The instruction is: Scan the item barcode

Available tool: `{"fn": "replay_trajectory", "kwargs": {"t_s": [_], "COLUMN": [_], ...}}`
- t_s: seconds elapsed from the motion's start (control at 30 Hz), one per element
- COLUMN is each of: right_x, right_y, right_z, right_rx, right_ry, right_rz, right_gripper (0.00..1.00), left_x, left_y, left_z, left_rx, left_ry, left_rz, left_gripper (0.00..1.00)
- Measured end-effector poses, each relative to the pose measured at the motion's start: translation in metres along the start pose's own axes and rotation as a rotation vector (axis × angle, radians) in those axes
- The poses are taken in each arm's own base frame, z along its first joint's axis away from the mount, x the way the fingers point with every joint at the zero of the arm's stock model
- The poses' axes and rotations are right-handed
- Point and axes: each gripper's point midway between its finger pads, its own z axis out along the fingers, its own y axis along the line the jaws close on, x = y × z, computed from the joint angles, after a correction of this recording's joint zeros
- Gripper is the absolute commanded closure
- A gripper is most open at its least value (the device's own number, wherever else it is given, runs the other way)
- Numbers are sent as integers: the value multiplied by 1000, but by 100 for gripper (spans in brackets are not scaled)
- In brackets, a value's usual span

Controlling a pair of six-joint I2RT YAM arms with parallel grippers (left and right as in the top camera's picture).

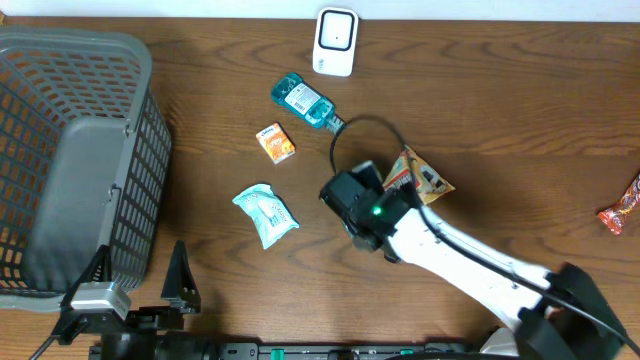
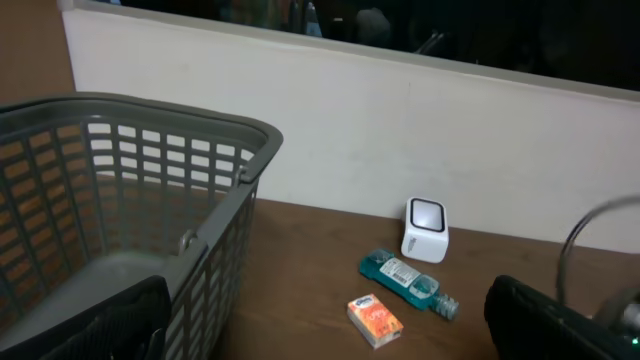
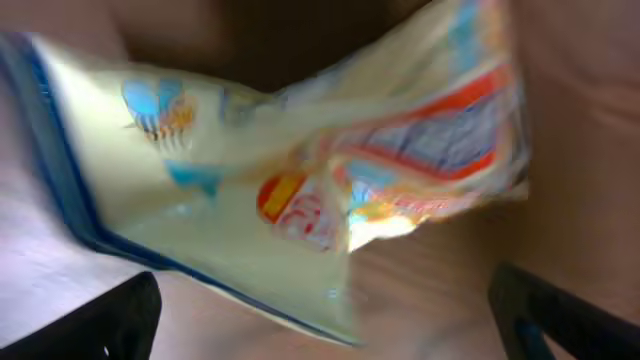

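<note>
The white barcode scanner [image 1: 335,41] stands at the table's far edge, also visible in the left wrist view [image 2: 424,229]. A yellow-orange snack bag [image 1: 422,176] lies mid-table. My right gripper [image 1: 354,197] hovers just left of it, open. The bag [image 3: 300,190] fills the right wrist view, blurred and close below the open right gripper [image 3: 325,325], with nothing between the fingers. At the front left, my left gripper [image 2: 330,335] is open and empty, facing the scanner from well back.
A grey mesh basket [image 1: 140,150] takes up the left side. A blue mouthwash bottle [image 1: 305,101], a small orange box [image 1: 277,143] and a pale tissue pack [image 1: 266,214] lie left of centre. A red candy wrapper [image 1: 620,212] sits at the right edge.
</note>
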Motion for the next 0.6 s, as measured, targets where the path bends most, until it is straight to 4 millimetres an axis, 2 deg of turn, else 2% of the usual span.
{"fn": "replay_trajectory", "kwargs": {"t_s": [0.1, 0.13, 0.17, 0.23, 0.33, 0.43, 0.47, 0.6], "right_x": [-31, -46, -51, -55, -50, -28, -23, -37], "right_y": [6, 11, 15, 19, 24, 21, 21, 16], "right_z": [-31, -51, -67, -75, -67, -46, -35, -2], "right_rx": [-108, -202, -272, -327, -345, -281, -243, -227], "right_ry": [-91, -138, -155, -166, -96, 63, 120, 174], "right_rz": [178, 258, 295, 337, 496, 775, 923, 1251], "right_gripper": [1, 1, 1, 1, 1, 1, 1, 7], "left_x": [0, 0, 0, 0, 0, 0, 0, 0], "left_y": [0, 0, 0, 0, 0, 0, 0, 0], "left_z": [0, 0, 0, 0, 0, 0, 0, 0], "left_rx": [0, 0, 0, 0, 0, 0, 0, 0], "left_ry": [0, 1, 0, 0, 1, 1, 1, 1], "left_rz": [0, 0, 0, 0, 0, 0, 0, 0], "left_gripper": [2, 2, 2, 3, 2, 2, 2, 2]}}
